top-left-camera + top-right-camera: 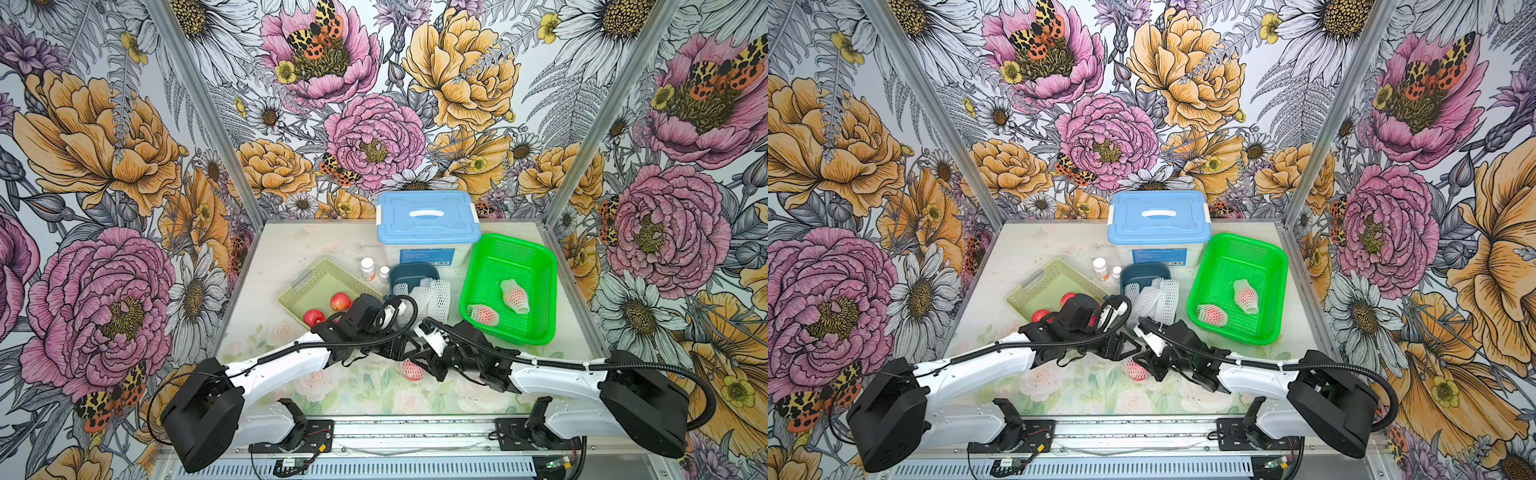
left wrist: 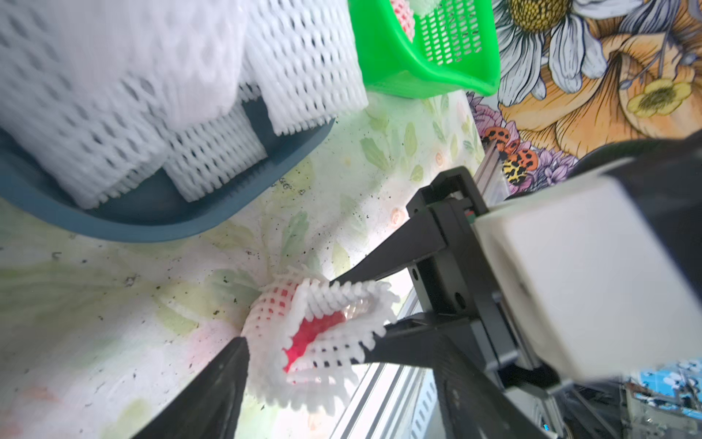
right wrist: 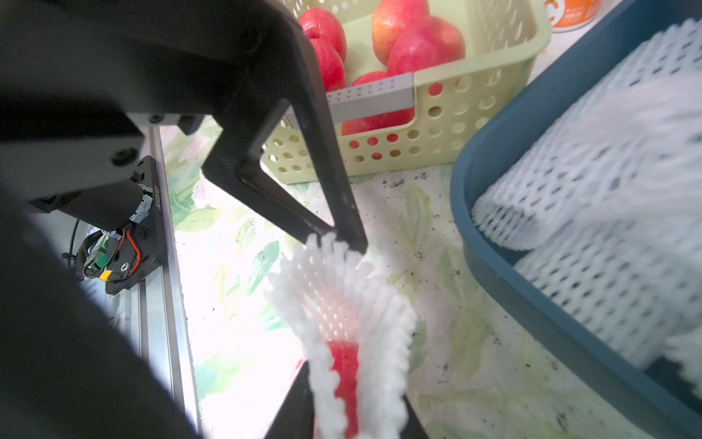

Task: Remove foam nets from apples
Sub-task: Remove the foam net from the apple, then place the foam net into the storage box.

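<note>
Foam net [image 2: 273,308] (frill) between right fingers [image 2: 387,260]

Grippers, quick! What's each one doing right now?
Left gripper: open, holding nothing.
Right gripper: closed on the net around the apple.

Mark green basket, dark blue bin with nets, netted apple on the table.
green basket [image 1: 515,243]: a top view, far rim.
dark blue bin [image 2: 152,226]: left wrist view, outer rim.
netted apple [image 1: 412,370]: a top view, netted side.
</note>
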Robot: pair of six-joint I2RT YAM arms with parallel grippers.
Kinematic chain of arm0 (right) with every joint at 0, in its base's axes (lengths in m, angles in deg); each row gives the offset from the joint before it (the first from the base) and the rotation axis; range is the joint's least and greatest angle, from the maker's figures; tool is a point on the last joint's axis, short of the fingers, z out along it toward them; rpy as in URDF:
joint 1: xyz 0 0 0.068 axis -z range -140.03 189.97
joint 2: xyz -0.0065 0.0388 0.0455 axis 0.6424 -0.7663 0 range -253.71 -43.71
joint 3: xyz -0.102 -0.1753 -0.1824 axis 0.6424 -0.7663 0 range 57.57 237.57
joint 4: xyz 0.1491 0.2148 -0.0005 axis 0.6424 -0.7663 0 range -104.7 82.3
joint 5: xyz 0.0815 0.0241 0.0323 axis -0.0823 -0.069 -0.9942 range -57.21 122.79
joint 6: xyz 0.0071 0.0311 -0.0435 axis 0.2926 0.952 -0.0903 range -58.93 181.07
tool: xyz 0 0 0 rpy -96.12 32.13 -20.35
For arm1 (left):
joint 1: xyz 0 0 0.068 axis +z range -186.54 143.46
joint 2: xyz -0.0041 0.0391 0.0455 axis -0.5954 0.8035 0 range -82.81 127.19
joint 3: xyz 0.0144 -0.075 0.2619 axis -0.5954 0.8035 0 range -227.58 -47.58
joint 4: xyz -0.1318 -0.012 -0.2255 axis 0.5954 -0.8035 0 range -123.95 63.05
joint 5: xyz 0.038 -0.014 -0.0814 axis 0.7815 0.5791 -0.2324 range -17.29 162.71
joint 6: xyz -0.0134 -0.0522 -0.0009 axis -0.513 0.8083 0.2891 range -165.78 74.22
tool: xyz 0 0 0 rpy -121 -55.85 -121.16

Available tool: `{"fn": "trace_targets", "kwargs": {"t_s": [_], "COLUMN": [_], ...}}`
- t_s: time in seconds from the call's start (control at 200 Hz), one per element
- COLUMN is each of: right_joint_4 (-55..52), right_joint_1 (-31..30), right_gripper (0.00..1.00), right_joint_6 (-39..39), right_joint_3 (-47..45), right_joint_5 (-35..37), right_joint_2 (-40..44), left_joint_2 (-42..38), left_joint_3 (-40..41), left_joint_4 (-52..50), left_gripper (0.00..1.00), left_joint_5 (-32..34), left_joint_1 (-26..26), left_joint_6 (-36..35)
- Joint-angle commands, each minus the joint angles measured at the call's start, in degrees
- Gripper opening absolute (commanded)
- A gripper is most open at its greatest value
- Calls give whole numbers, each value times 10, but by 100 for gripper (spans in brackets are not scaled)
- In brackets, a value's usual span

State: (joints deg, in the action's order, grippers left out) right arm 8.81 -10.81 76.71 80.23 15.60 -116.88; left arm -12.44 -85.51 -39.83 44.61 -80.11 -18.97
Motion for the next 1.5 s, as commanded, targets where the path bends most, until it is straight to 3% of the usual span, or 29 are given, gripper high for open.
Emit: {"fn": "trace_targets", "kwargs": {"t_s": [0.0,0.08,0.15,0.24,0.42,0.505,0.751,1.046,1.266,1.496], "right_joint_4": [-3,-2,-1,-1,-5,-6,-9,-59,-191,-276], "right_joint_1": [11,19,25,36,51,75,129,135,141,147], "right_gripper": [28,25,17,15,13,3,3,4,4,5], "right_joint_6": [6,11,15,20,26,27,69,80,57,77], "right_joint_3": [5,-4,-10,-17,-24,-29,4,109,251,354], "right_joint_5": [14,13,9,-3,-22,-26,-129,-226,-93,24], "right_joint_2": [18,30,44,62,101,117,140,125,36,-132], "left_joint_2": [-26,-36,-44,-50,-59,-64,-96,-119,-203,-278], "left_joint_3": [1,-1,1,1,1,2,-1,-23,-7,8], "left_joint_4": [1,-10,-7,-5,-1,4,19,0,-21,-64], "left_gripper": [88,93,96,99,99,99,99,99,99,99], "left_joint_5": [0,7,7,7,4,1,20,67,123,85], "left_joint_1": [7,14,19,24,29,29,29,48,119,202], "left_joint_6": [1,1,3,4,4,4,-5,-25,15,18]}}
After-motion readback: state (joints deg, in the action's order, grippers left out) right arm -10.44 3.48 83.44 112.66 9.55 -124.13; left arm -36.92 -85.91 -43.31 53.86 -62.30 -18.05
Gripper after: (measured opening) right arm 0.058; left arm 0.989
